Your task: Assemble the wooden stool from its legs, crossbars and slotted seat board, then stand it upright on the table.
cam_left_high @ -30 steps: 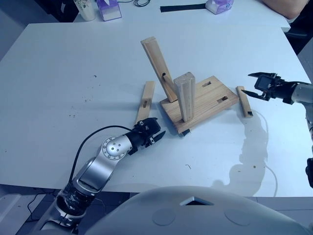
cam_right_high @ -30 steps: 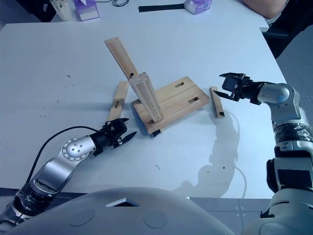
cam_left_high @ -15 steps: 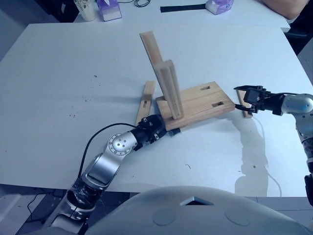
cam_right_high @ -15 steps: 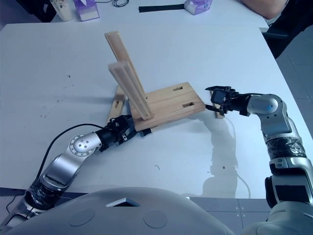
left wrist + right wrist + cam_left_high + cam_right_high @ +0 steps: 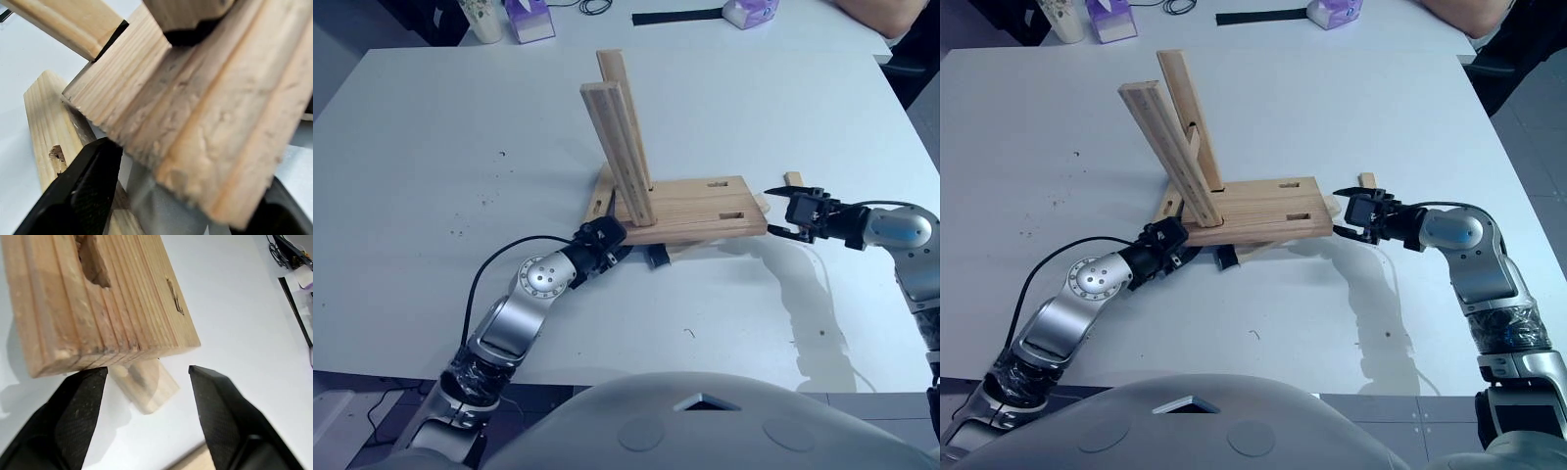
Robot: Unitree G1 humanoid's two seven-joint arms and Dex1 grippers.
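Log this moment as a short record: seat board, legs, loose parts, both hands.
Seat board: two slots empty on its right half.
Legs: two fitted, front leg and rear leg, both leaning left.
Loose parts: slotted piece by the board's left end; short piece beyond the board's right end.
Left hand: open, fingers astride the board's left end.
Right hand: open, at the board's right end, not clamping it.
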